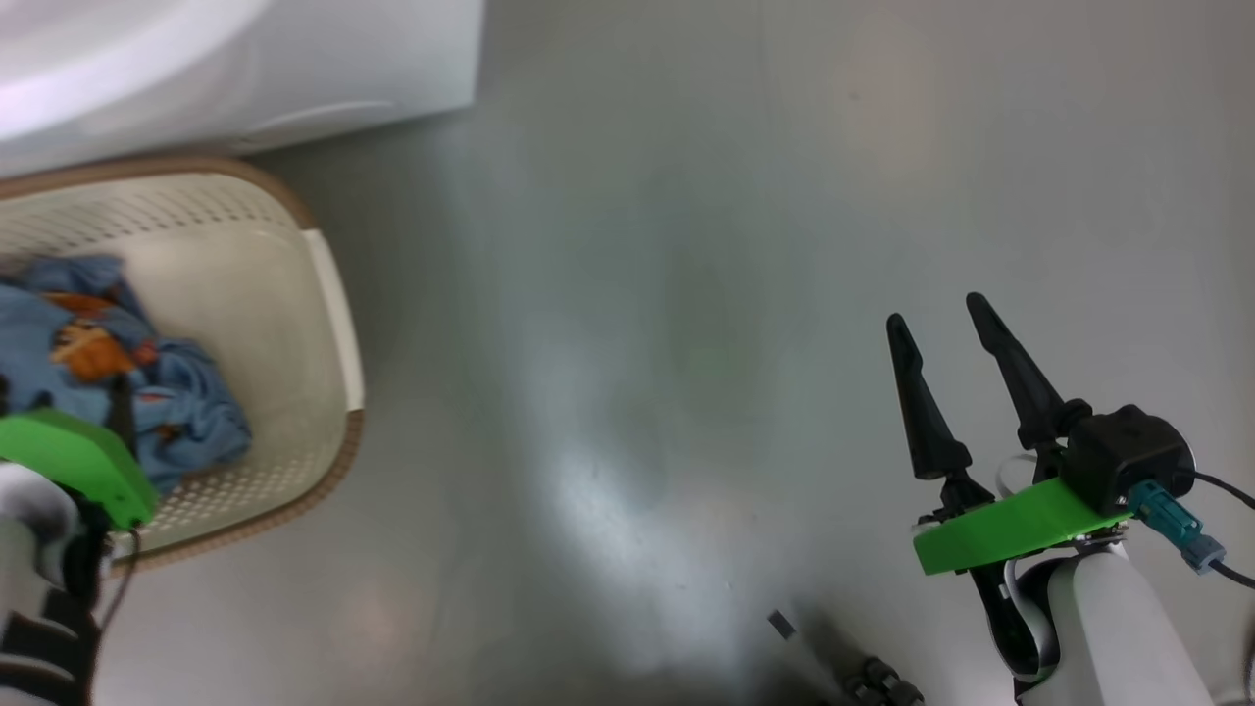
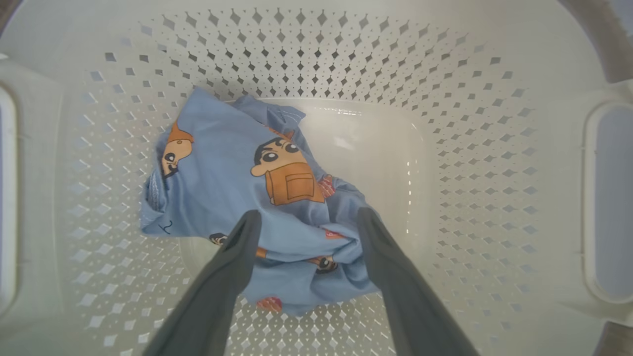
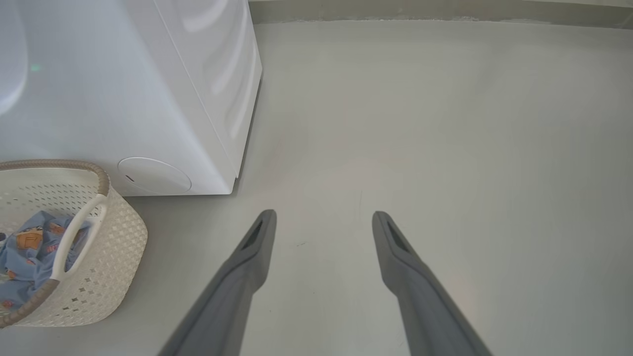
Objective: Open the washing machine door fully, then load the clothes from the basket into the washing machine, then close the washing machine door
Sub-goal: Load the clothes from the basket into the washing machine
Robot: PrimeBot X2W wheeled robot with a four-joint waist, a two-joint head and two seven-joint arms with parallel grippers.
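The cream perforated basket [image 1: 328, 324] with a brown rim stands on the floor against the white washing machine [image 1: 245, 69]. Inside lie the clothes [image 2: 222, 183], a crumpled light-blue garment with cartoon prints. My left gripper [image 2: 309, 213] reaches down into the basket, open, its two fingers still above the garment; its green wrist mount [image 1: 74, 461] sits over the basket's near side. My right gripper [image 1: 936, 312] hangs open and empty over bare floor to the right. The washing machine door is out of view.
The right wrist view takes in the washing machine's corner [image 3: 232, 148] with a round cap [image 3: 153, 175] low on its front, and the basket [image 3: 113, 247] beside it. Grey floor [image 1: 686, 343] spreads to the right. Dark robot parts [image 1: 863, 677] sit at the head view's bottom edge.
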